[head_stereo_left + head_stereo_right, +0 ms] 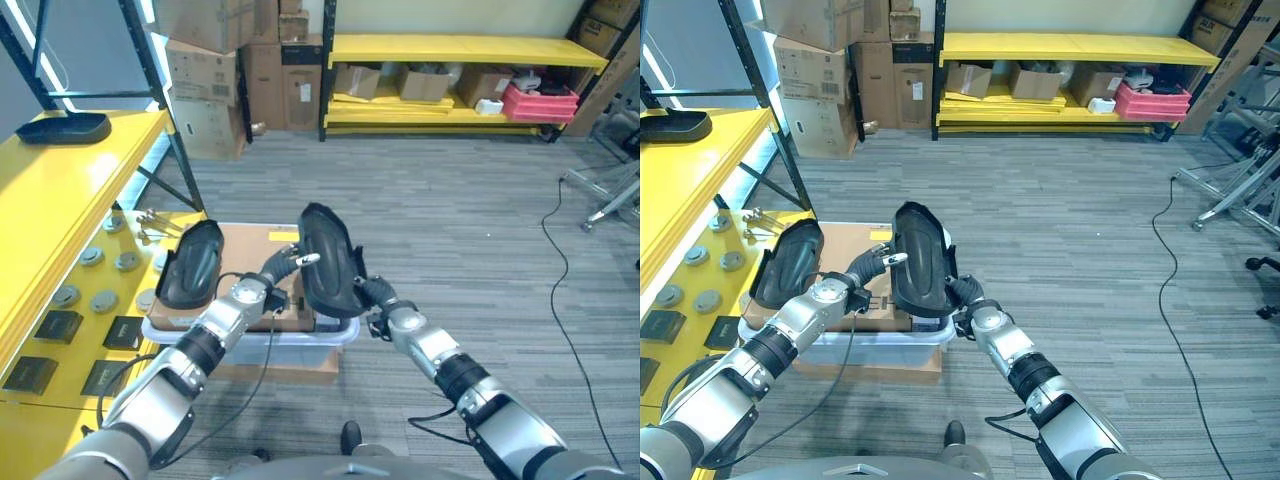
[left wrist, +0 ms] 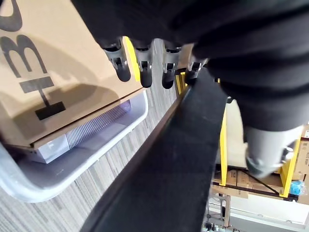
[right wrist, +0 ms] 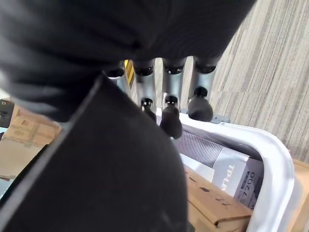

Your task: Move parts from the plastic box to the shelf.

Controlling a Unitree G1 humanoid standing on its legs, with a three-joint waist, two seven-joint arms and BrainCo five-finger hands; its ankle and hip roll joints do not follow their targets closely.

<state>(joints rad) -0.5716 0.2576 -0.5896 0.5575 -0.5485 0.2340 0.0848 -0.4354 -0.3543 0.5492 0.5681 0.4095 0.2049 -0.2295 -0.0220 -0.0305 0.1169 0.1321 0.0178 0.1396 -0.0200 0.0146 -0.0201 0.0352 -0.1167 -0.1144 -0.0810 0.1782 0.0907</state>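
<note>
I have both hands on one black moulded part (image 1: 328, 262), lifted upright over the clear plastic box (image 1: 255, 337), which sits on a flat piece of cardboard on the floor. My right hand (image 1: 372, 293) holds the part from its lower right side; in the right wrist view its fingers (image 3: 170, 118) are curled against the black surface, so I judge it is gripping the part. My left hand (image 1: 268, 280) reaches to the left edge of the same part; its fingers (image 2: 145, 72) look rather straight and only rest on it, so I take this hand as supporting, not gripping.

Inside the box there is a brown cardboard carton (image 1: 243, 260). A second black moulded part (image 1: 190, 265) leans at the left side of the box, so at least this one is still to move.

To my left is the yellow shelf (image 1: 60, 210). On its lower level, near the front edge, lie dark square parts (image 1: 58, 326), and further back round metal discs (image 1: 92, 257). On the upper level, far back, a black tray-like part (image 1: 62, 127) already lies. I judge the task is in the middle: some parts are placed, one is in hand, one waits.
</note>
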